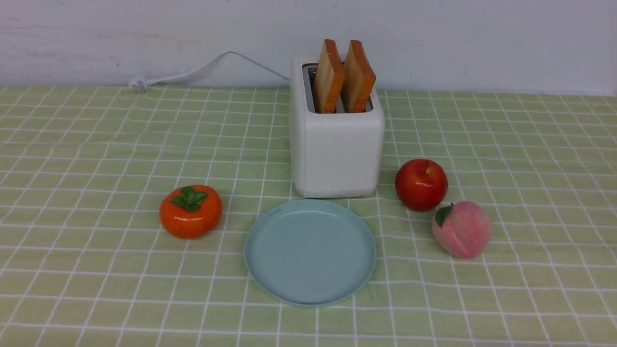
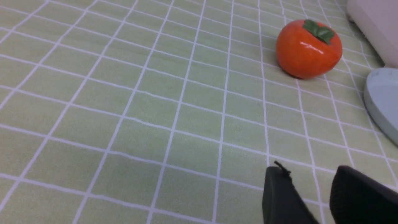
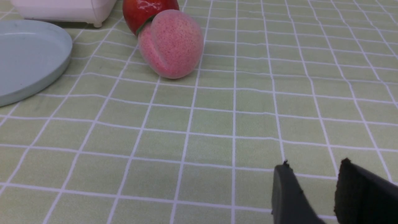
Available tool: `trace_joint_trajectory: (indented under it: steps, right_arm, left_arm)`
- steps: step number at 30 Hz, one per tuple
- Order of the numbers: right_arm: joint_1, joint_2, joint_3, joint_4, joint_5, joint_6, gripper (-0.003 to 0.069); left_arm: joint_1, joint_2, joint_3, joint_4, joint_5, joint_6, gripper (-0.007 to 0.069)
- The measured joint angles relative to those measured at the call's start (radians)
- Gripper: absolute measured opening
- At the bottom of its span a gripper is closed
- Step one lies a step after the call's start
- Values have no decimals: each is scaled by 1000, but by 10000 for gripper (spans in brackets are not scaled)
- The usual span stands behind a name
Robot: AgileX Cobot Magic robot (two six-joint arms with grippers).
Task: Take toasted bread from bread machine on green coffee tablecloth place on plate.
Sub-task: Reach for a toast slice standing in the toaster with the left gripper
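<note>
My left pincer (image 2: pixel 309 170) and right pincer (image 3: pixel 314 165) hang narrowly parted, empty, with thick golden-tan toast slices (image 1: pixel 328 79) far ahead in the boxy white toaster (image 1: pixel 337 154), which a skewed pinch might topple.

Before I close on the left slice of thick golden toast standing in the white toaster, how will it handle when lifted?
Probably stiff: the left slice of thick golden toast stands half out of the boxy white toaster without sagging. Likely light for its size, being bread; pinch gently. Its twin sits close beside it and may get nudged.
</note>
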Motion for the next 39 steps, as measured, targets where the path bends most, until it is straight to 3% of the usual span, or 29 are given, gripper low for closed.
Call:
trace_joint_trajectory:
  steps: [8, 13, 20, 24, 25, 27, 28, 29, 35, 39]
  right_arm:
    - [0, 0, 0, 0, 0, 0, 240]
    - [0, 0, 0, 0, 0, 0, 240]
    - [0, 0, 0, 0, 0, 0, 240]
    - [0, 0, 1, -9, -21, -3, 240]
    - [0, 0, 4, 3, -38, 4, 240]
    - [0, 0, 9, 81, -82, 55, 240]
    - [0, 0, 10, 102, -93, 68, 240]
    - [0, 0, 10, 192, -143, 121, 240]
    - [0, 0, 10, 443, -309, 210, 240]
    - [0, 0, 2, 534, -381, 219, 230]
  left_arm:
    - [0, 0, 0, -196, -151, -62, 237]
    - [0, 0, 0, -387, -310, -71, 237]
    - [0, 0, 0, -602, -390, -66, 235]
    - [0, 0, -54, -593, -333, -5, 165]
    - [0, 0, -97, -587, -304, 21, 106]
    - [0, 0, -162, -574, -255, 71, 20]
    - [0, 0, -170, -574, -249, 77, 13]
    - [0, 0, -235, -566, -190, 135, -13]
    - [-44, 4, -388, -551, -3, 321, -13]
    - [-183, 94, -435, -525, 19, 405, -13]
